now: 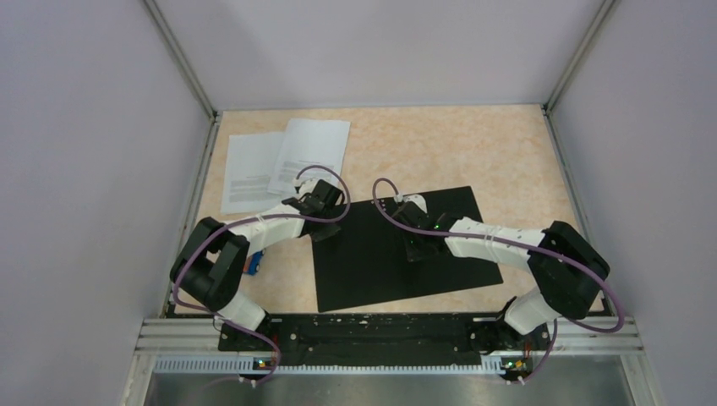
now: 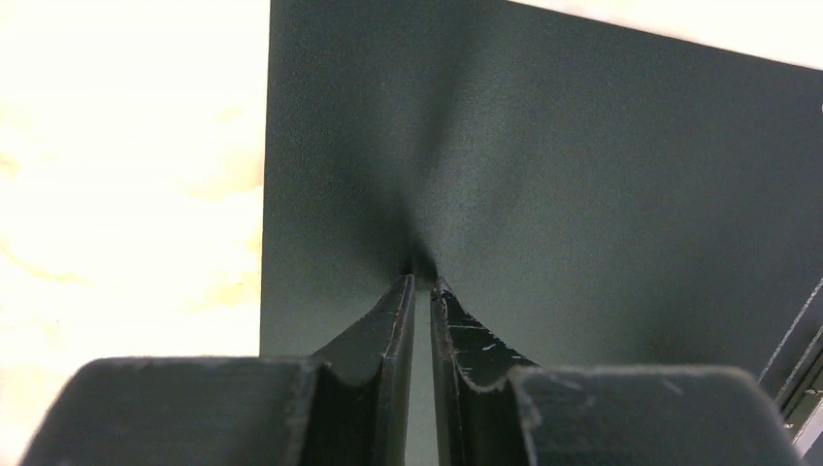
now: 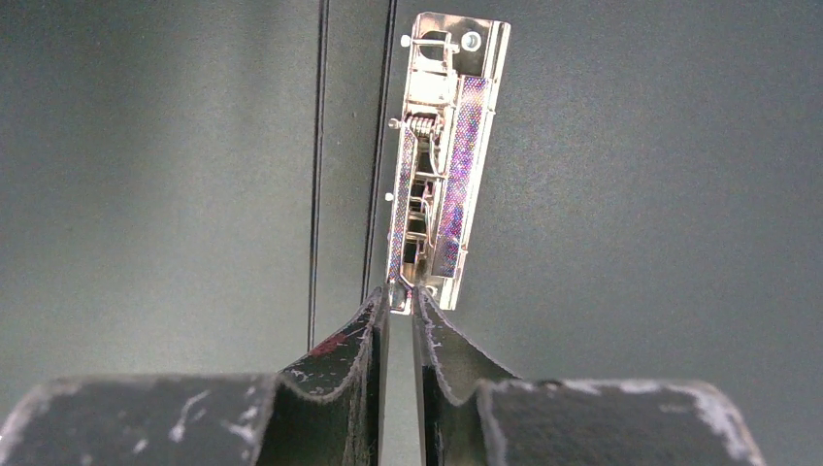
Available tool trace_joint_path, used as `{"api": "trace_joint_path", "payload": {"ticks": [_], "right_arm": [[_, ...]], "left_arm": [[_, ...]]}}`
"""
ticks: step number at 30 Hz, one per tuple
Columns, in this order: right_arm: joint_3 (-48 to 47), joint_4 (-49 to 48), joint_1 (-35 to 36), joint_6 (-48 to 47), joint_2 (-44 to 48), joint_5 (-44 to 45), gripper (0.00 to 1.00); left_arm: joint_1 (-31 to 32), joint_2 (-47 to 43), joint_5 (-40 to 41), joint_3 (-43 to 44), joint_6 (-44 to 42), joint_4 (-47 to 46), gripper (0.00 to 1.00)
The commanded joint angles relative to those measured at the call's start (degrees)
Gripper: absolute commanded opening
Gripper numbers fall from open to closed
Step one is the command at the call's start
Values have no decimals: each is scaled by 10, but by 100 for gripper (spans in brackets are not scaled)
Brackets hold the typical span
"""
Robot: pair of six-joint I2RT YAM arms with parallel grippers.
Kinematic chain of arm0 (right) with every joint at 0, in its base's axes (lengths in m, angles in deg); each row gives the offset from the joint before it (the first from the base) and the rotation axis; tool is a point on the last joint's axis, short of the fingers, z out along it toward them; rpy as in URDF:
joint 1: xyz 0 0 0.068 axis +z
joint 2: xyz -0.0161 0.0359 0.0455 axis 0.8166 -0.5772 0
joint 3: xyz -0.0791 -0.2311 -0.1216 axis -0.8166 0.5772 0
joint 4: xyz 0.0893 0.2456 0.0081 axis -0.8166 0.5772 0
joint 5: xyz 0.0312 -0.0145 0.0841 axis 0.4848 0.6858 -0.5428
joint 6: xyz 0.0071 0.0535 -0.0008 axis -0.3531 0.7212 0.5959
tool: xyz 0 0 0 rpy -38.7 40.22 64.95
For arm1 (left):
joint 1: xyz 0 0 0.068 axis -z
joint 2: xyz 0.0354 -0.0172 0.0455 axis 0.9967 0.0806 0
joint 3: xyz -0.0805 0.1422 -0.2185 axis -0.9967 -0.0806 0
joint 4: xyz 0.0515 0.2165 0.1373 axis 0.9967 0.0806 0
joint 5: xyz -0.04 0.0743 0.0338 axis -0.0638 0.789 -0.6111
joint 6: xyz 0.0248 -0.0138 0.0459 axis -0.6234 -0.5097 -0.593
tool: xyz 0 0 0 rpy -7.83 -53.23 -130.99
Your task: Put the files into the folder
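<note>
Files (image 1: 287, 165) are seen as overlapping white sheets at the far left of the tabletop (image 1: 473, 152), just beyond the far left corner of the folder (image 1: 372, 271). The folder is laid open with its black inside up. The left hand (image 1: 325, 203) is set on that corner, jaws almost together, tips pressed on the black cover (image 2: 582, 194), with nothing seen between them. The right hand (image 3: 403, 296) is clenched on the near end of the metal clip (image 3: 442, 155), whose long axis runs straight away from the fingers along the spine. The sheets lie well apart from the right hand and near the left one. Fetching them is judged to fall to the left arm, once the clip is lifted.
</note>
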Motion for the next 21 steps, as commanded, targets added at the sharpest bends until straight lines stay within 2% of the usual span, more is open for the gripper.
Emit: {"api": "trace_joint_path", "payload": {"ticks": [1, 17, 21], "right_arm": [[-12, 12, 12, 8, -5, 24, 13], [37, 43, 19, 65, -31, 86, 2], [44, 63, 22, 89, -42, 115, 0]], "left_arm": [[-15, 39, 14, -21, 3, 20, 18], [-58, 79, -1, -17, 2, 30, 16], [-71, 88, -2, -10, -7, 34, 14]]}}
